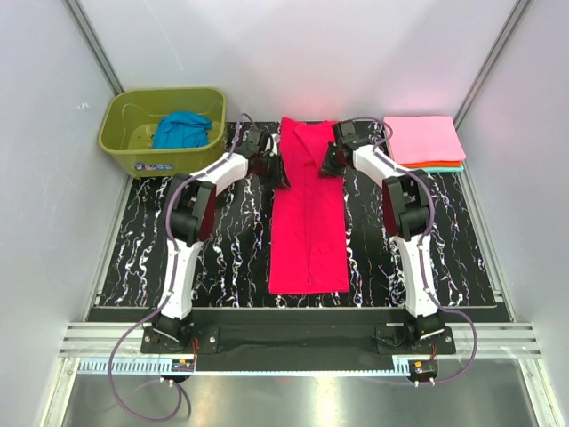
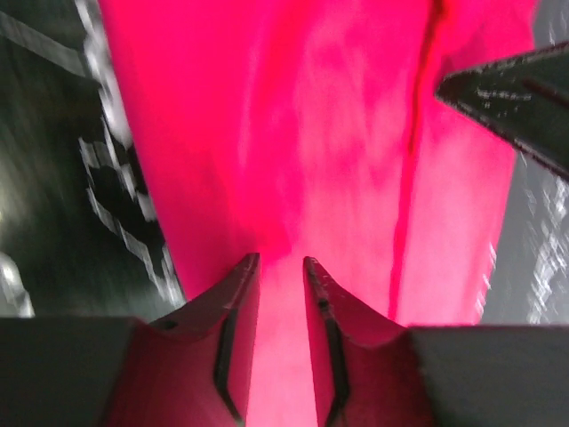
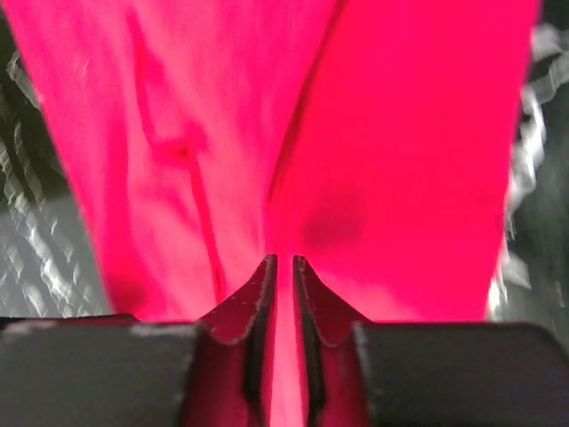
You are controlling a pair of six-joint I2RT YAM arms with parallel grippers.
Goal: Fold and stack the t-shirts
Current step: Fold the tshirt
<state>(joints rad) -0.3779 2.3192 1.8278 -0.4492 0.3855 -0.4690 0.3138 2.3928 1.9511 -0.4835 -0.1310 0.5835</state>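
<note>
Five shirts in this job, and by our count three look sorted: the light pink t-shirt (image 1: pixel 425 138) sits on top of a neat pile at the far right of the table (image 1: pixel 231 258), with just the edges of the orange t-shirt (image 1: pixel 428 164) and the teal t-shirt (image 1: pixel 450 168) peeking out underneath. The blue t-shirt (image 1: pixel 182 131) is crumpled in the olive-green tub (image 1: pixel 120 133) at the far left, so that one isn't folded yet. The crimson-red t-shirt (image 1: pixel 308 222) is the one in hand. It lies flat mid-table as a long narrow strip running near to far, sides apparently turned in. Both arms reach over its far half, one at each edge, which we reckon is so the two edges can travel together and the crosswise fold stays square. The left gripper (image 2: pixel 280 260) has its fingers a narrow gap apart with red showing through, and we don't see any cloth pinched there. The right gripper (image 3: pixel 284 258) is nearly closed, just a thin slit, and we honestly can't tell whether it's nipping fabric or only hovering over it. Both wrist views are blurry, so take that with salt. Our guess is that the halving fold comes next, then onto the pile.
</note>
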